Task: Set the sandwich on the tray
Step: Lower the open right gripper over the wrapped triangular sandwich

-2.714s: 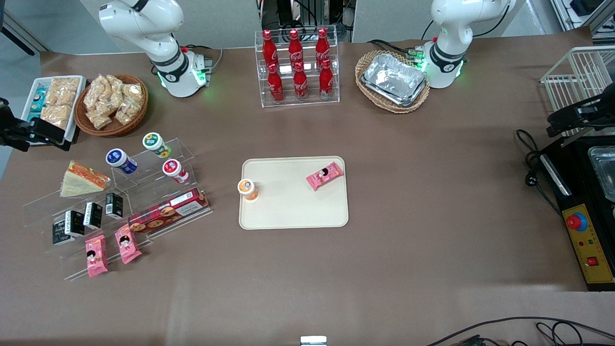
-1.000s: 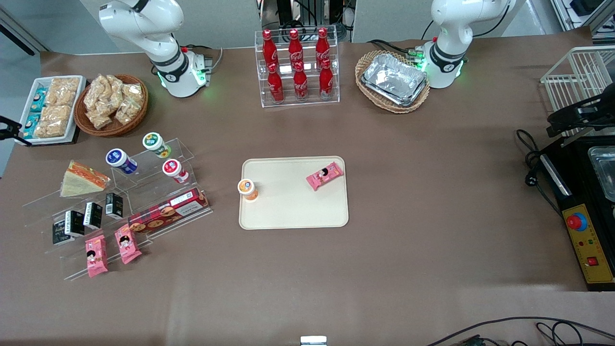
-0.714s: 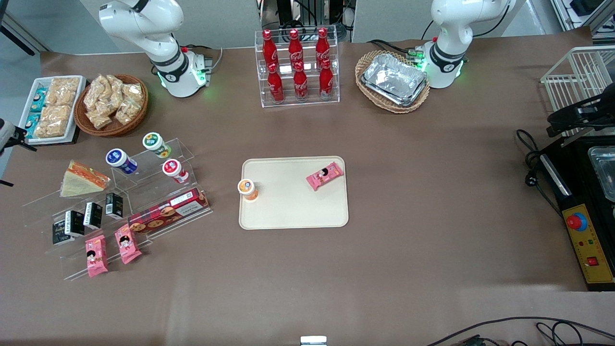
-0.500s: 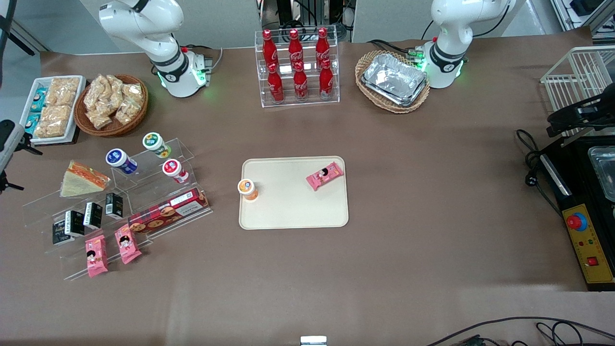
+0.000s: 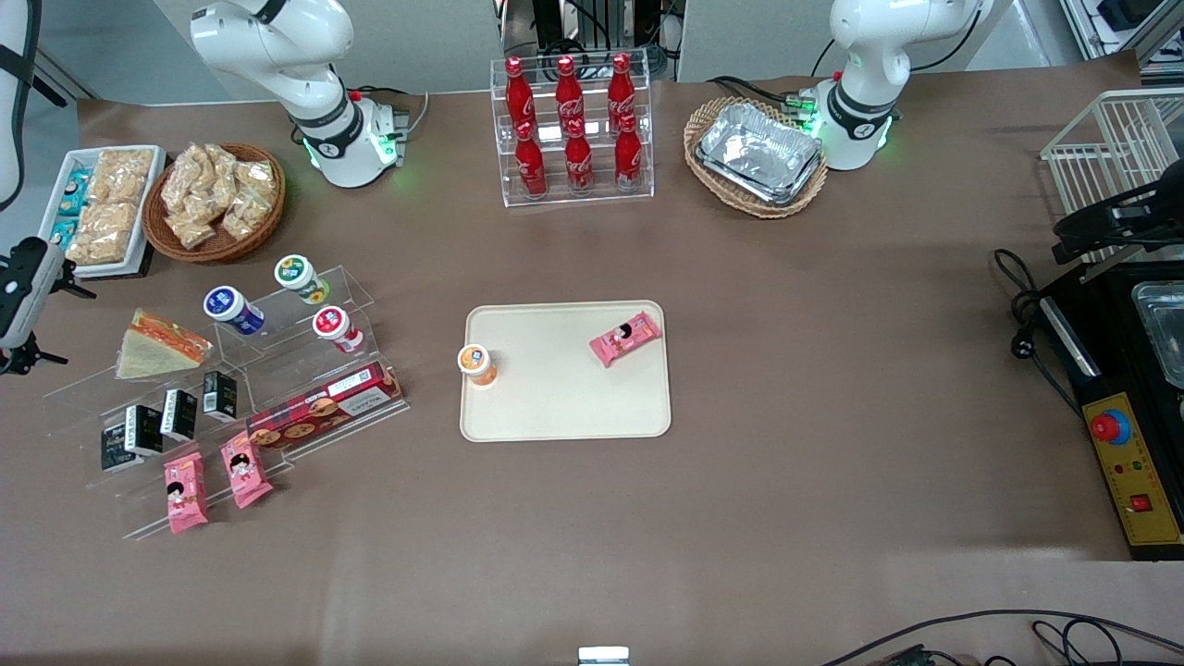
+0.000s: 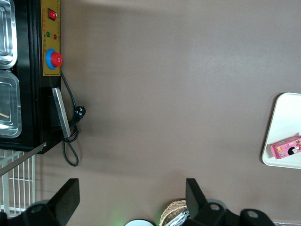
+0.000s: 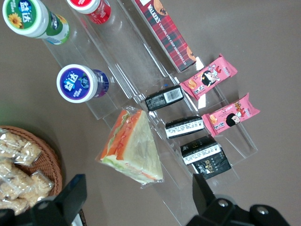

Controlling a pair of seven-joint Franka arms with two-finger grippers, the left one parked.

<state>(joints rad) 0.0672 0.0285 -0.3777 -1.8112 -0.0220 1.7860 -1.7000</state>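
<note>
"Black fingers of the gripper [image 7: 139, 200] stand wide apart with nothing between them; am I reading that correctly?"

"Yes; they frame the sandwich [image 7: 131, 148], which lies below them and not yet touched; a few seconds ago the gripper hung level over the white snack bin [image 5: 55, 190], then it slipped out of the front view, and now the wrist comes back in at the table's working-arm end, turned downward and lower."

"So what has moved among the goods?"

"Nothing; the sandwich sits where it sat, on the upper step of the clear acrylic stand [image 5: 356, 287], just beside the gripper and nearer to it than anything else on that stand; a small black carton is the closest neighbour, and the small black cartons [image 7: 184, 127] lie a step lower, nearer the front camera."

"And the tray [image 5: 555, 398]?"

"Well apart from the gripper, toward the parked arm's end; it carries an orange-capped cup [image 5: 476, 363] at one edge and a pink packet [image 5: 625, 338] near a corner, with bare surface between them."

"Meaning for the job?"

"I judge the arm has finished re-aiming and the approach is just beginning; descent, closing on the wrapped wedge, lift and carry are all ahead; the wrap looks slippery, and the stand's step edge sits close under the bread, so the fingers need a clean straddle."
</note>
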